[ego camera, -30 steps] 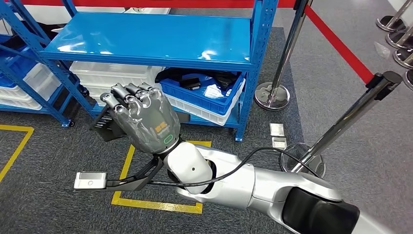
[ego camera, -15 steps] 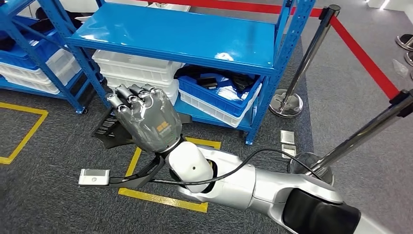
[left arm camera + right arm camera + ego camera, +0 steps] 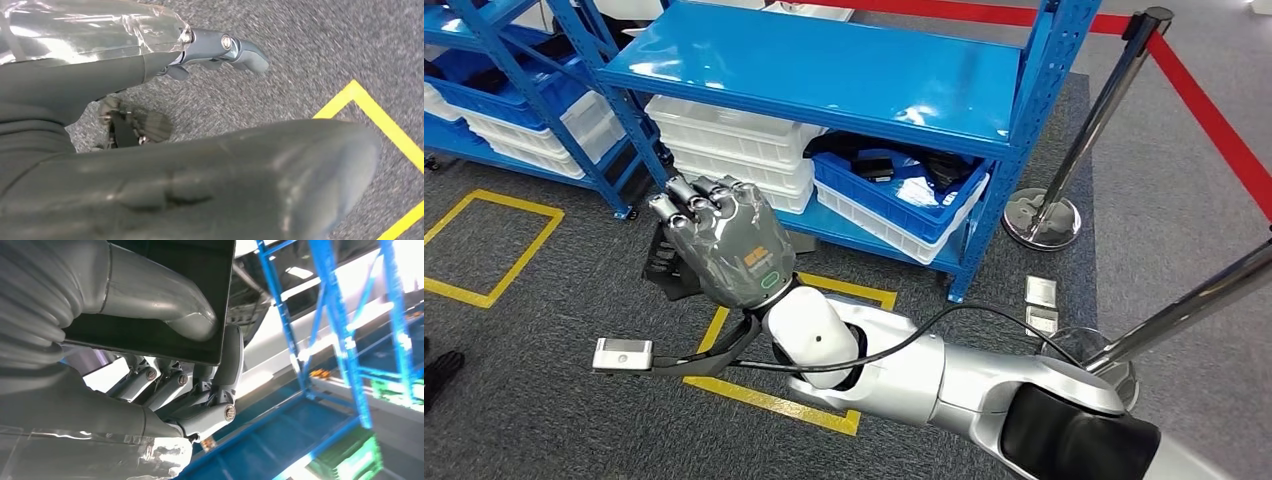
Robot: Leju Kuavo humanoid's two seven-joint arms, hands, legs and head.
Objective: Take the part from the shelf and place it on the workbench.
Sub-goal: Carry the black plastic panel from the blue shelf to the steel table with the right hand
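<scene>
in the head view the right hand (image 3: 724,243) is raised in front of the blue shelf (image 3: 824,75), its back toward the camera and its fingers curled over a flat black part (image 3: 664,262) whose ribbed edge sticks out on the left below the hand. the part hangs above the grey carpet (image 3: 544,380), clear of the shelf and just in front of its lower level. on that lower level stand stacked white bins (image 3: 734,140), and beside them a blue bin (image 3: 904,195) with dark pieces inside sits on a white tray. yellow floor tape (image 3: 774,400) runs under the silver forearm (image 3: 944,380). a small grey camera block (image 3: 622,354) juts out from the wrist on a black bracket. chrome stanchions (image 3: 1064,160) with a red belt (image 3: 1214,115) stand on the right.

in the left wrist view the left hand (image 3: 210,50) hangs over the carpet, its fingers loosely apart and nothing between them; yellow tape (image 3: 380,120) crosses the floor near it.

in the right wrist view the thick grey thumb (image 3: 160,300) lies across the face of the black part (image 3: 165,340), and the darker fingers (image 3: 200,390) press against its other side, so the part is clamped between them. blue uprights of the shelf (image 3: 325,325) stand behind.
</scene>
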